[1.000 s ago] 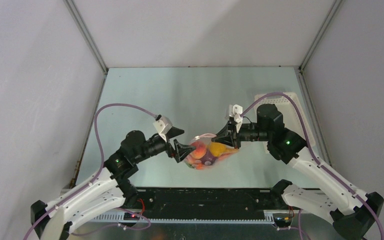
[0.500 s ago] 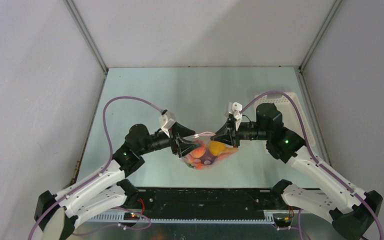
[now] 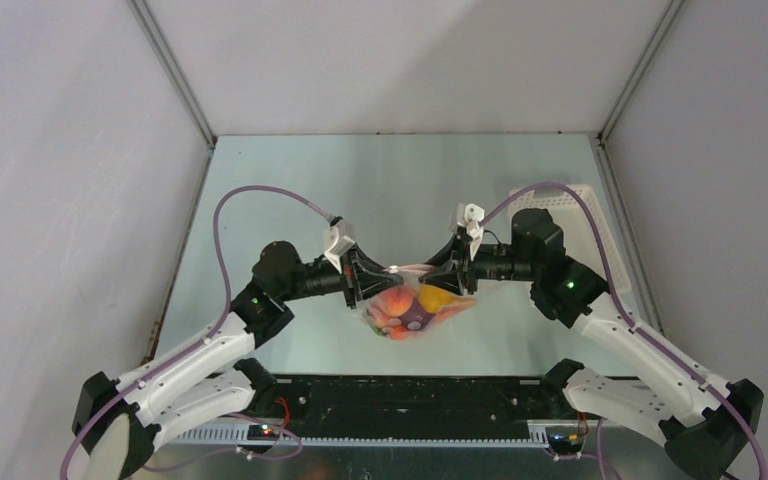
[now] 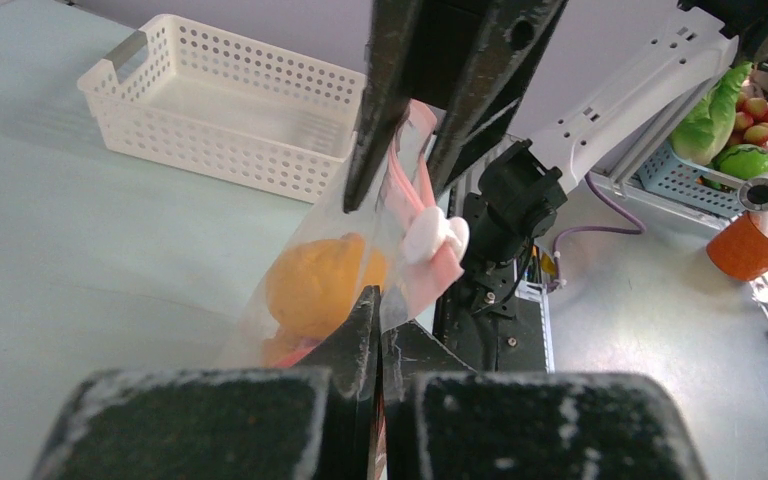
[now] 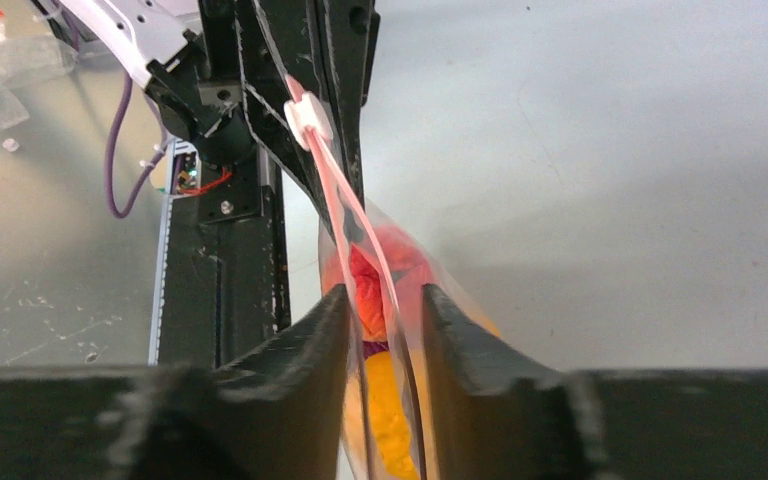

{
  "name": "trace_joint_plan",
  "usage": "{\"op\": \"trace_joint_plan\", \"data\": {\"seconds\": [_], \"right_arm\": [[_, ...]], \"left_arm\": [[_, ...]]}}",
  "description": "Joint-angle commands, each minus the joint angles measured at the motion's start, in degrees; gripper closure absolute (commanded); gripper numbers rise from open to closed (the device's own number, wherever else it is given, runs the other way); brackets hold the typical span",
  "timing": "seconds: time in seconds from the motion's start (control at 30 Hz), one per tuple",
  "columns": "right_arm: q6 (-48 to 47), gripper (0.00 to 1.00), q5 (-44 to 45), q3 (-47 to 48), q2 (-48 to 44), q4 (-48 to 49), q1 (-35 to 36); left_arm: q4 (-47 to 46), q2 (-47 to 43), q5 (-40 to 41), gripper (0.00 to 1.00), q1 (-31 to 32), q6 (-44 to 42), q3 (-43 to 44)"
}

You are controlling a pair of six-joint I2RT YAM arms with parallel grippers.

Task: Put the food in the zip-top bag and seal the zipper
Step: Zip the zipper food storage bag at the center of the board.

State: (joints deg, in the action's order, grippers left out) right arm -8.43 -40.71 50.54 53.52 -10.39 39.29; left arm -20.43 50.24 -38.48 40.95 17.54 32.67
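I see a pale green table with a white slotted basket resting on its far right side. Whether the zip-top bag touches the tabletop underneath, I cannot tell.

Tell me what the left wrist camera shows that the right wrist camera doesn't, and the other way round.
Left wrist only: the white basket on the table. Right wrist only: a purple piece of food inside the zip-top bag. Both: the pink zipper with its white slider, the left gripper shut on the bag's top edge, the right gripper open around it.
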Motion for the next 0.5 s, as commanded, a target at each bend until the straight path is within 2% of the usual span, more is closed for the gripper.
{"op": "trace_joint_plan", "data": {"seconds": [0.0, 0.23, 0.47], "right_arm": [[-3.4, 0.58, -0.7, 0.5, -1.4, 6.1, 1.9], [-6.3, 0.51, -3.9, 3.6, 2.2, 9.2, 4.7], [-7.4, 0.52, -5.1, 6.6, 7.4, 11.3, 7.0]], "left_arm": [[-1.2, -1.1, -1.8, 1.00, -0.3, -1.7, 2.5], [-0.4, -0.7, -1.4, 1.00, -0.2, -1.8, 3.0], [0.7, -1.3, -0.6, 1.00, -0.2, -2.3, 3.1]]}}
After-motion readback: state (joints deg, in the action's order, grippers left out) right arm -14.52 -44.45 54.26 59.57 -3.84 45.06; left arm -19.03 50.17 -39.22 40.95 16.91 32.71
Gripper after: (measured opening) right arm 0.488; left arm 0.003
